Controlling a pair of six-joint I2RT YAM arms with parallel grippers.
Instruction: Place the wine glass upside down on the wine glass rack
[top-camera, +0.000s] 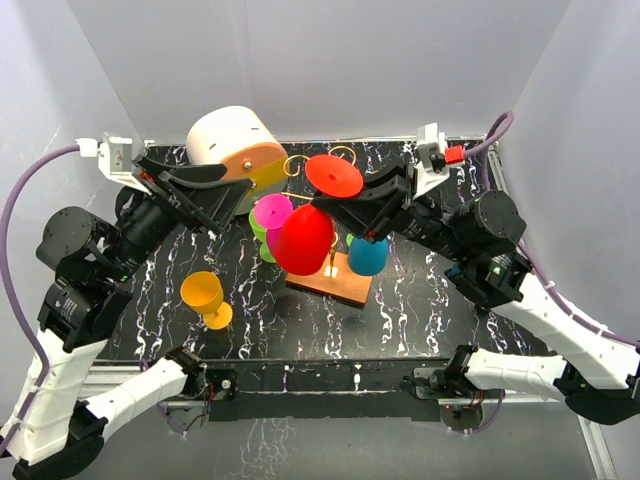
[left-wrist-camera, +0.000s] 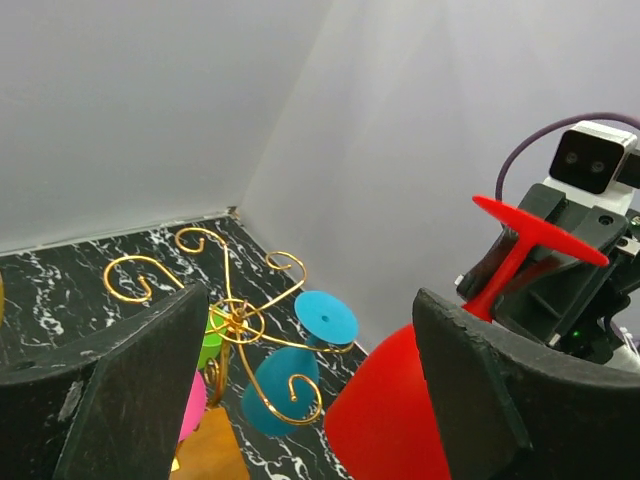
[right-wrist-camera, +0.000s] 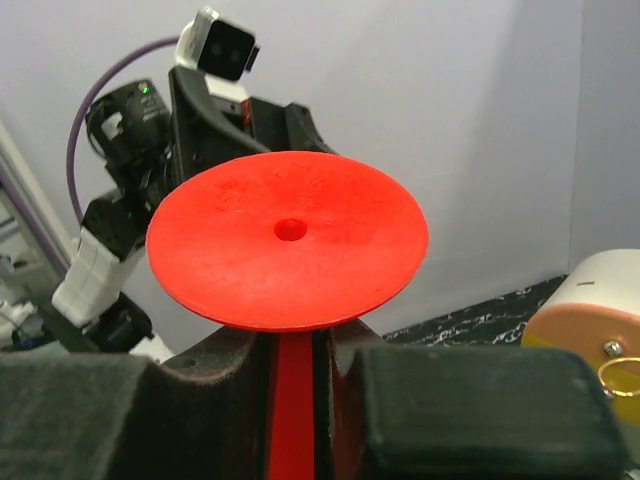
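red wine glass (top-camera: 303, 238), inverted, is clamped by its stem in the right claw (right-wrist-camera: 292, 400), bowl hanging below it; left claw (left-wrist-camera: 300, 400) is released beside the bowl; foot should be eased over a free curl of the wine glass rack (left-wrist-camera: 240, 320) underneath, teal glass (left-wrist-camera: 326, 316) avoided.

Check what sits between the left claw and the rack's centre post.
Pink glass and green glass, hung on the rack, facing the left claw. Clearest in the top view; left wrist view shows slivers.
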